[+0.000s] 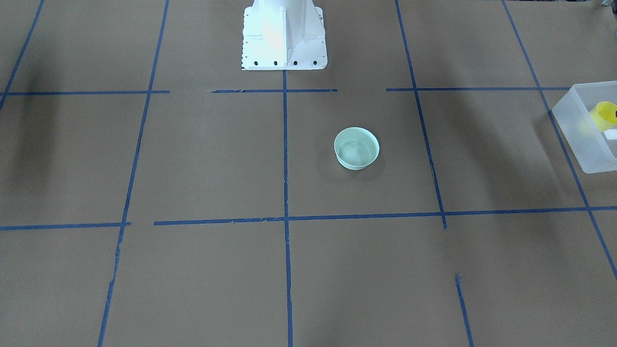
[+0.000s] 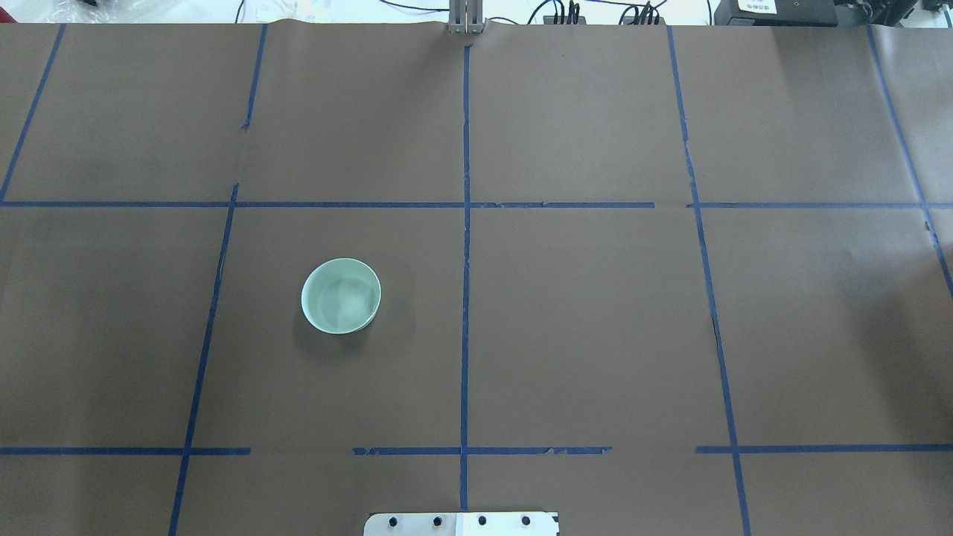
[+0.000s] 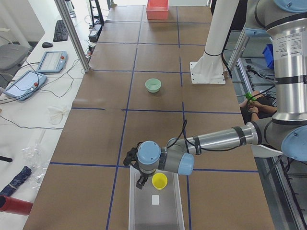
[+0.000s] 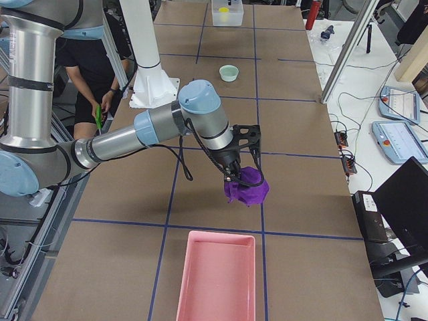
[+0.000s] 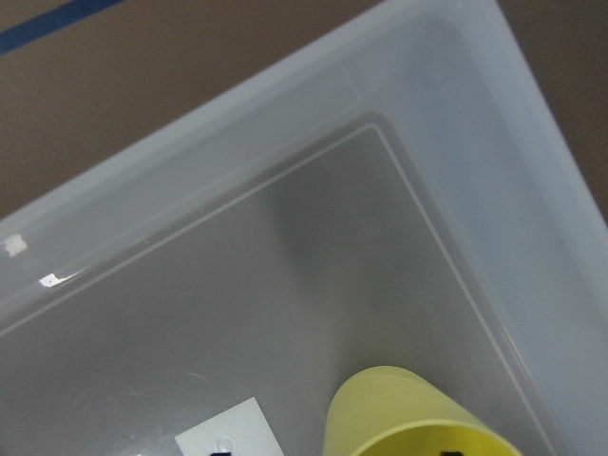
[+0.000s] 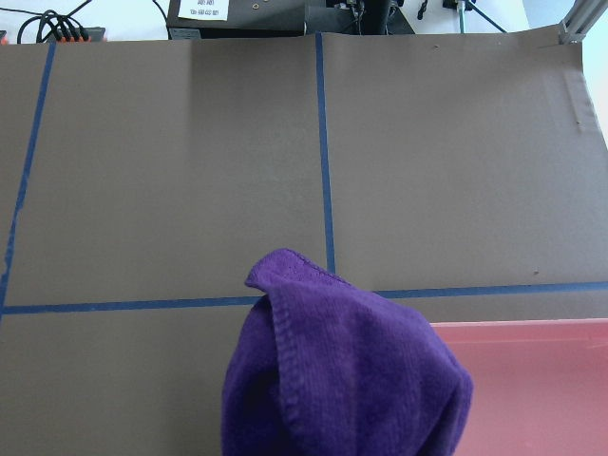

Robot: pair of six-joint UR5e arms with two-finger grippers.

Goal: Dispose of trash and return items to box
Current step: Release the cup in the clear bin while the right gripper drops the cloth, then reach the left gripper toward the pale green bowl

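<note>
The yellow cup (image 3: 159, 181) stands in the frosted box (image 3: 156, 213) at the table's left end. It also shows in the front view (image 1: 603, 114) and the left wrist view (image 5: 408, 413), with the box's wall (image 5: 285, 104) around it. My left gripper (image 3: 140, 182) hangs over the box just beside the cup; I cannot tell if it is open or shut. My right gripper (image 4: 235, 175) holds a purple cloth (image 4: 246, 188) above the table, a little short of a pink bin (image 4: 217, 274). The cloth (image 6: 342, 380) fills the lower right wrist view, hiding the fingers.
A pale green bowl (image 2: 341, 295) sits alone on the brown paper near the middle (image 1: 356, 148). The white robot base (image 1: 284, 38) stands behind it. A white label (image 3: 155, 200) lies in the box. The pink bin's rim (image 6: 532, 328) is under the cloth's right side.
</note>
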